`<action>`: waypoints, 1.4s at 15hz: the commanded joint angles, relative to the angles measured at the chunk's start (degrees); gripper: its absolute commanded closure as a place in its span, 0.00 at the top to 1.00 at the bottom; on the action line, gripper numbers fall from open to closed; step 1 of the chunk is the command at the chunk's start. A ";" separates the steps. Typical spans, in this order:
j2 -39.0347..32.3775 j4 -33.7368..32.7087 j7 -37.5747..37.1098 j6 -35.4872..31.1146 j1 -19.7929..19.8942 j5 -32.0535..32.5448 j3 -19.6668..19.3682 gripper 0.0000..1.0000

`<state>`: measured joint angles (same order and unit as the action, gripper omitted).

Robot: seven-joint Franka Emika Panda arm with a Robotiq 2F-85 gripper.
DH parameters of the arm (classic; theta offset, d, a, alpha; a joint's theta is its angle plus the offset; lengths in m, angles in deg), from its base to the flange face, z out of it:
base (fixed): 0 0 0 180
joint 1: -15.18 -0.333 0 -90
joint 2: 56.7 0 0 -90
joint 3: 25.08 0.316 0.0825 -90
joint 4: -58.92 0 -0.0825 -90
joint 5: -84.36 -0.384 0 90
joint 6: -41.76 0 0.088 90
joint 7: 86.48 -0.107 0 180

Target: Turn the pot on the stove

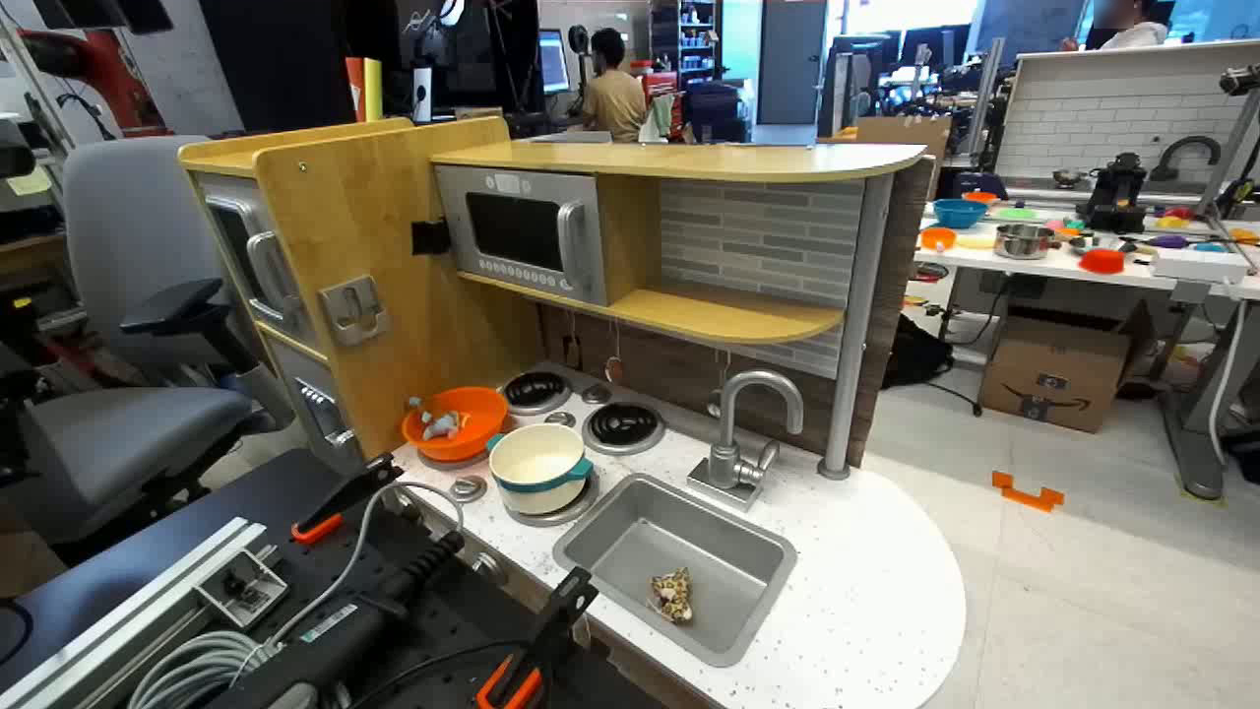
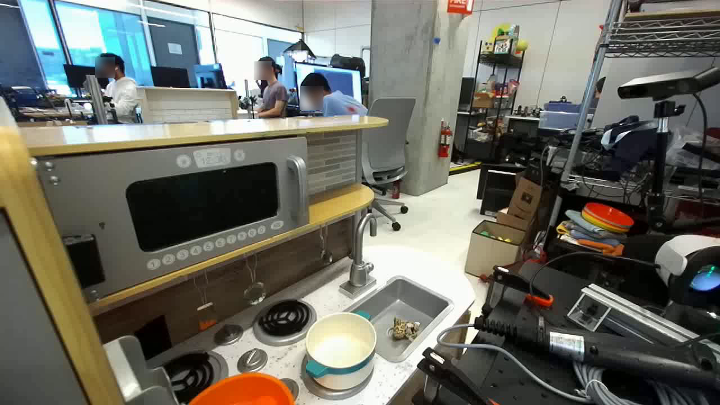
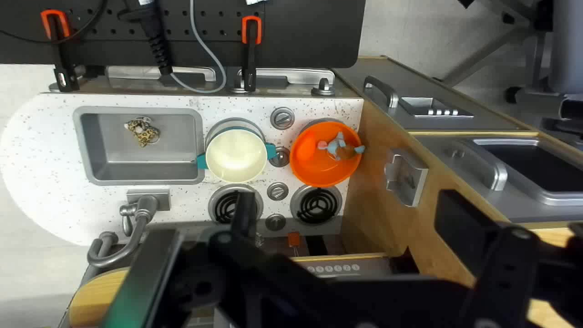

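The pot point(image 1: 538, 468) is cream-white with a teal band and two teal handles; it also shows in an exterior view point(image 2: 341, 349) and in the wrist view point(image 3: 236, 156). It stands upright and open on the front burner nearest the sink. One handle points toward the sink, the other toward an orange bowl. The stove point(image 3: 273, 174) is a speckled white top with black coil burners and silver knobs; its bare burners show in both exterior views point(image 1: 623, 426) point(image 2: 284, 319). My gripper point(image 3: 350, 214) is open and empty, high above the cooktop and apart from the pot. Neither exterior view shows it.
The orange bowl point(image 3: 319, 173) holds a grey-blue toy beside the wooden side wall point(image 3: 364, 191). The sink point(image 3: 136, 180) holds a leopard-print toy point(image 3: 142, 131); a faucet point(image 3: 145, 214) stands behind it. A microwave point(image 1: 522, 236) and shelf overhang the rear burners. Clamps and cables line the front edge.
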<state>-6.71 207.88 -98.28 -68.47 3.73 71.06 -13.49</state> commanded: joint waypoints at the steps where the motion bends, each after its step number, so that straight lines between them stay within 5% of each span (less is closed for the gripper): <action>1: 0.04 -0.23 0.30 0.25 0.48 -0.28 0.30 1.00; 15: 0.05 -0.34 0.30 0.25 0.48 -0.28 0.31 1.00; 21: -3.40 -0.01 -4.36 -2.75 2.23 0.95 4.67 1.00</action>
<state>-7.42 208.04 -99.95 -68.61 4.50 71.23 -11.67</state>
